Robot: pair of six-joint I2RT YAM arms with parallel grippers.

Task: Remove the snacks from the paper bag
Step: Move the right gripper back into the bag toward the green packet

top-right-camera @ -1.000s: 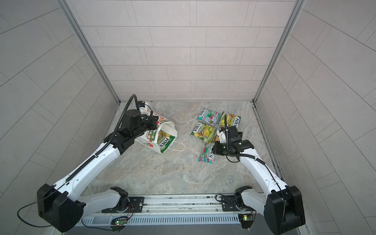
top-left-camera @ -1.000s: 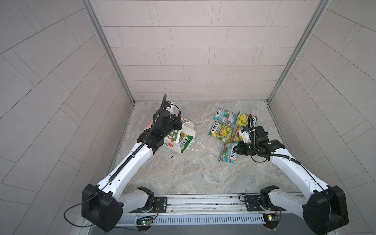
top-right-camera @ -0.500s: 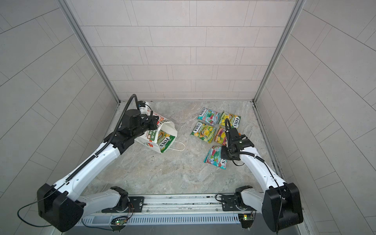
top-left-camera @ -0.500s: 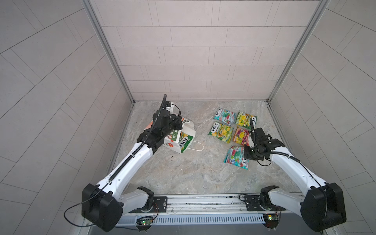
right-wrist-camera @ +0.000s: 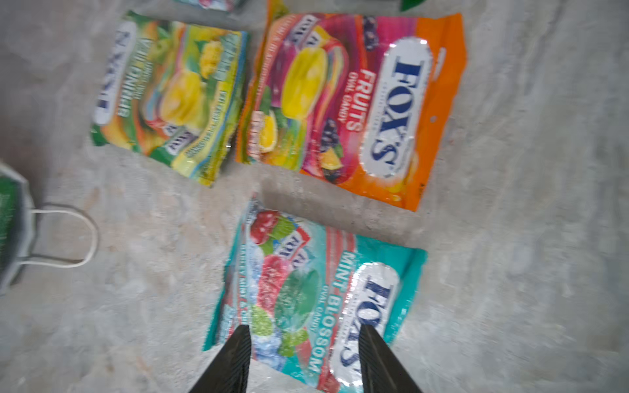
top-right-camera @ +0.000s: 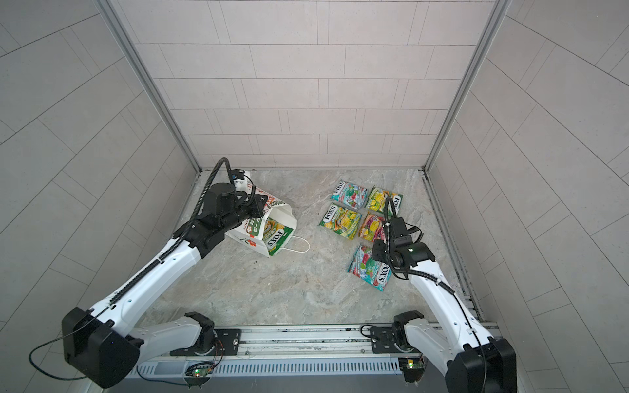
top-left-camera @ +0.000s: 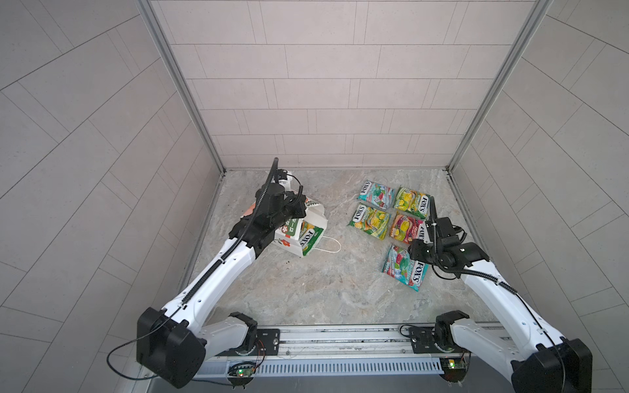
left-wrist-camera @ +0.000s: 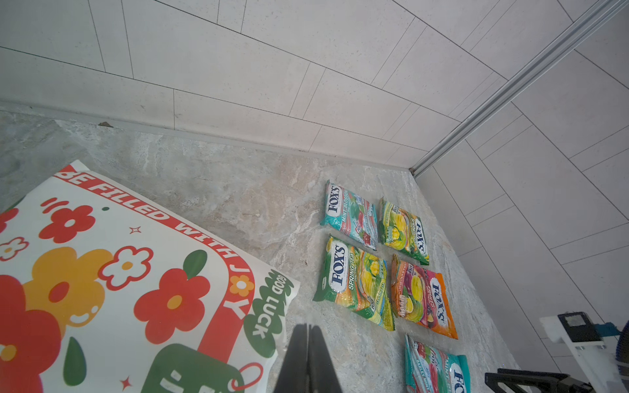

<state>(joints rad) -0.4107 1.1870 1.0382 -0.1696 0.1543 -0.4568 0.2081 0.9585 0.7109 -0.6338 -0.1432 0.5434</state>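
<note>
Overhead, in both top views: bag [top-left-camera: 315, 217] [top-right-camera: 280, 217] on its side at the left of the counter [top-left-camera: 306, 289], mouth toward the middle. Sixth packet [top-left-camera: 310, 236] [top-right-camera: 276, 237], green, visible inside the mouth; cord handle [top-left-camera: 329, 245] flat on the stone. No sight of that packet from the left wrist view. Shown there instead: the bag's printed face [left-wrist-camera: 136, 272], with red and orange flowers and lettering. Left jaws pressed shut in that view, just beside the face's corner; paper pinched or not, cannot tell.

At the right of the counter, four packets in a two-by-two block: teal [top-left-camera: 376, 194] [left-wrist-camera: 350, 217] and yellow-green [top-left-camera: 410, 201] [left-wrist-camera: 403, 234] at the back, green [top-left-camera: 369, 221] [right-wrist-camera: 170, 95] and red-orange [top-left-camera: 405, 228] [right-wrist-camera: 340, 102] in front. Fifth packet [top-left-camera: 403, 268] [top-right-camera: 369, 268] [right-wrist-camera: 306, 289], teal, alone nearer the front, just apart from the block.

Right jaws mostly hidden under the wrist from above. Plain only in the right wrist view, though blurred: standing apart, empty, one finger to each side over the fifth packet's near end. Touching it or hovering, cannot tell. Handle loop [right-wrist-camera: 68, 234] at that view's edge.
</note>
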